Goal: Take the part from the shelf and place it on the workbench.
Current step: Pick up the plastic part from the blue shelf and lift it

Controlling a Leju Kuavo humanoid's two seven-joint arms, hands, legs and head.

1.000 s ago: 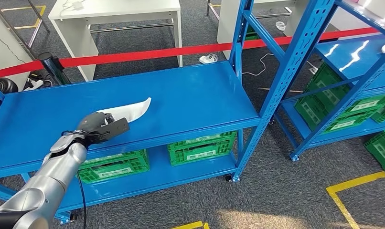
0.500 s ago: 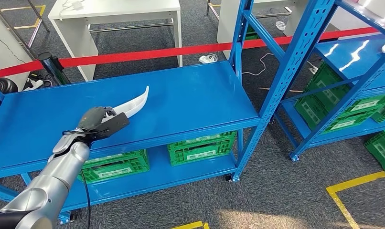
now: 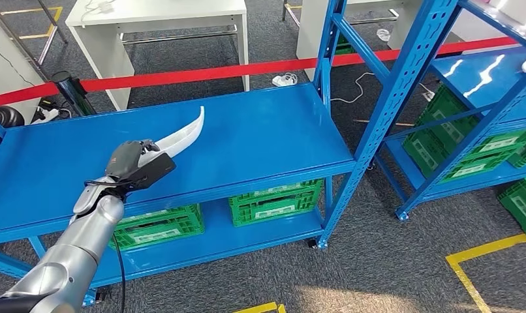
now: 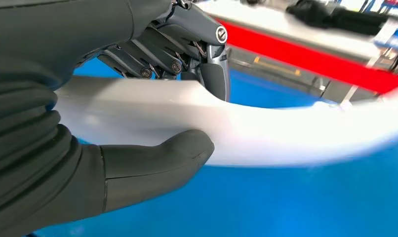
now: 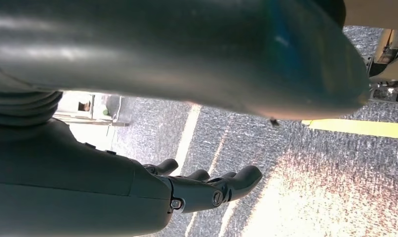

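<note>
The part (image 3: pixel 182 135) is a long, curved white piece, lifted off the blue shelf board (image 3: pixel 273 134) with its far tip raised. My left hand (image 3: pixel 131 164) grips its near end. In the left wrist view the white part (image 4: pixel 266 133) runs across the picture, with the thumb (image 4: pixel 157 163) on one side and the dark fingers (image 4: pixel 207 64) wrapped over the other. My right hand (image 5: pixel 207 190) hangs over the grey carpet with its fingers loosely extended and nothing in them.
Green crates (image 3: pixel 277 202) sit on the lower shelf board. A blue upright post (image 3: pixel 394 98) stands at the shelf's right end, with a second shelf unit (image 3: pixel 489 124) beyond. A red barrier tape (image 3: pixel 201 74) and a white table (image 3: pixel 159 19) lie behind.
My left hand has lifted the white part off the shelf board and tilted it, so its far tip now points higher and stands more upright.
</note>
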